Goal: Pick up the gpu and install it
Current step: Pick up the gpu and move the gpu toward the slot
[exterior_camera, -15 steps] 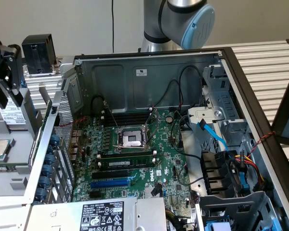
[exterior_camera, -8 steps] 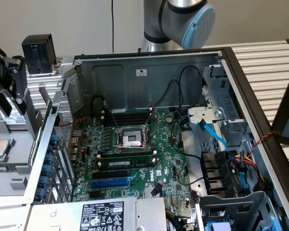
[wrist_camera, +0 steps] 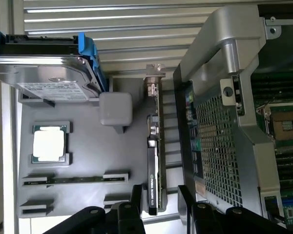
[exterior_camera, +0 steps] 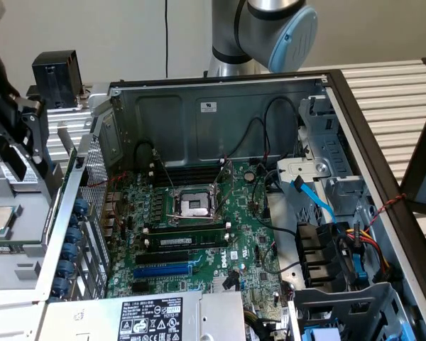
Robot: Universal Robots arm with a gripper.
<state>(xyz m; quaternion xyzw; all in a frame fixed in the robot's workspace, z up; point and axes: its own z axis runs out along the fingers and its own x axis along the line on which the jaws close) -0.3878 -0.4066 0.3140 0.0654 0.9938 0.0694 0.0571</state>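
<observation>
- The gripper [wrist_camera: 158, 190] hung over the tray [wrist_camera: 88, 146] outside the case [wrist_camera: 219, 146], its two black fingers [wrist_camera: 136, 195] spread apart
- The gpu [wrist_camera: 154, 146] stood on its edge in the tray, on the side nearest the case, just beside the case's perforated rear wall
- The card's black end lay between the spread fingers, with a gap showing on either side, so nothing was gripped
- Its silver bracket [wrist_camera: 154, 80] was at the end far from the fingers
- Farther from the case than the gpu, the tray held a CPU [wrist_camera: 49, 144], a memory stick [wrist_camera: 73, 179] and a hard drive [wrist_camera: 49, 73] in a blue frame
- Inside the case lay the motherboard [exterior_camera: 255, 249], with its socket [exterior_camera: 197, 206] near the middle and a blue slot [exterior_camera: 163, 271] toward the power supply [exterior_camera: 149, 316]
</observation>
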